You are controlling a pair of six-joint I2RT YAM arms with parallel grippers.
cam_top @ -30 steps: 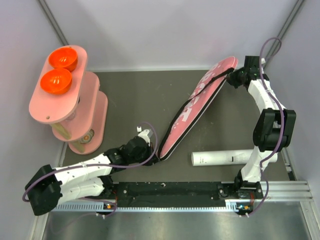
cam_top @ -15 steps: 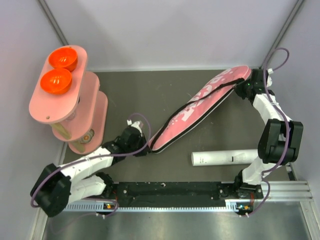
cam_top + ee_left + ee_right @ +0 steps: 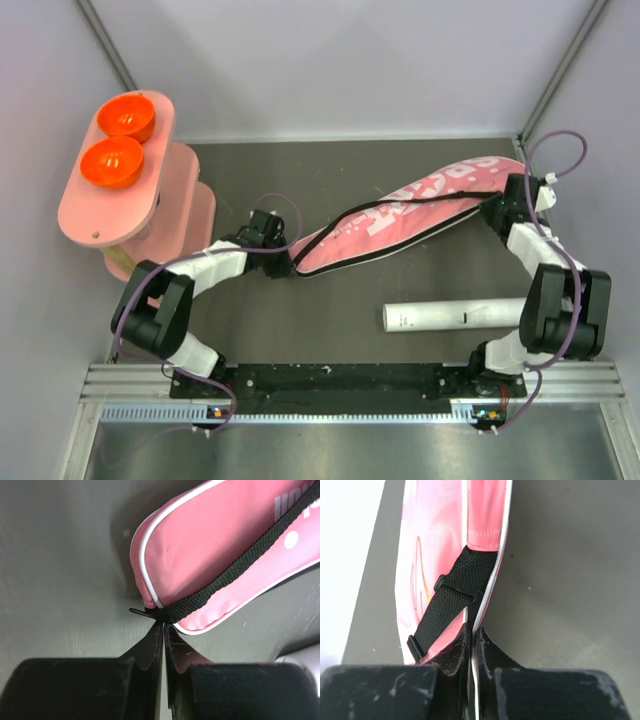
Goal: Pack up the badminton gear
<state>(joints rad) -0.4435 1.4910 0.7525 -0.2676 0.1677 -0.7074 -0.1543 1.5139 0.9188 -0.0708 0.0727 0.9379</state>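
Note:
The pink racket-shaped bag (image 3: 420,205) lies almost crosswise on the dark table, its black strap (image 3: 390,208) running along it. My left gripper (image 3: 283,262) is at the bag's narrow end. In the left wrist view its jaws (image 3: 163,625) are pinched together on that end of the bag (image 3: 220,545), right where the strap (image 3: 235,567) is sewn on. My right gripper (image 3: 497,210) holds the wide end. In the right wrist view it (image 3: 471,627) is shut on the white-piped edge of the bag (image 3: 435,555), beside the strap (image 3: 447,605). The white tube (image 3: 450,316) lies nearer the bases. Rackets and shuttlecocks are hidden.
A pink oval stand (image 3: 135,200) with two orange bowls (image 3: 125,115) (image 3: 112,160) rises at the left edge. Grey walls close in the back and both sides. The black base rail (image 3: 340,380) runs along the near edge.
The bag has swung from a steep diagonal to nearly crosswise. The left gripper carried the narrow end away from the bases; the right gripper brought the wide end rightward and nearer.

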